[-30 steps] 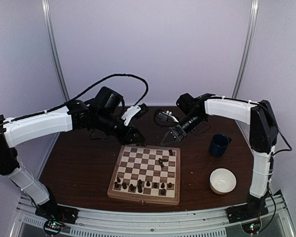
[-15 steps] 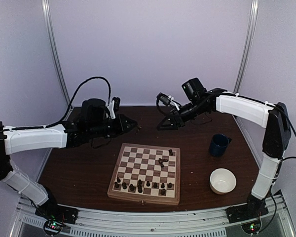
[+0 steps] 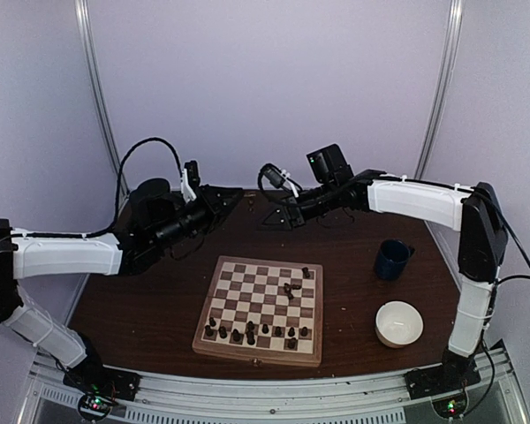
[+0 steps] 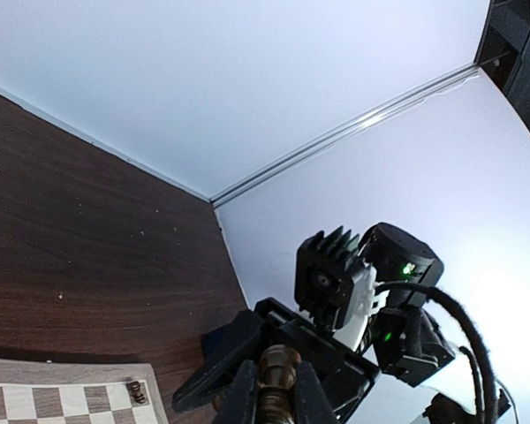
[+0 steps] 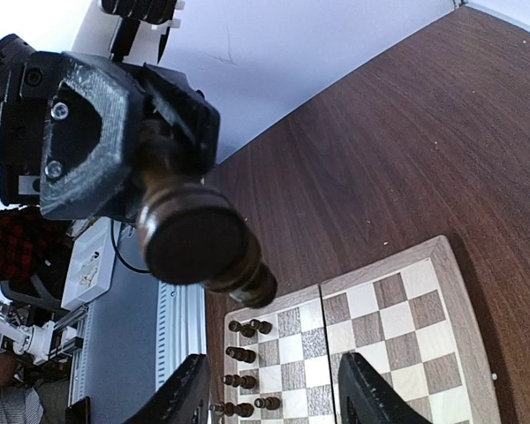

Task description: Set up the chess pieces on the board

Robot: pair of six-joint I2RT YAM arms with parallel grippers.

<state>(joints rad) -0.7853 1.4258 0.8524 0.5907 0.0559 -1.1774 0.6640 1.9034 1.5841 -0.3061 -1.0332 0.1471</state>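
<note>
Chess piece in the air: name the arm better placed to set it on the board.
Left. The left gripper is shut on the chess piece; the right gripper is open and empty.

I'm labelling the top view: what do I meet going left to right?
The left pincer, holding a piece → right pincer → mug. Left out: the board, which spans below both pincers, and the bowl, which lines up with the mug.
</note>
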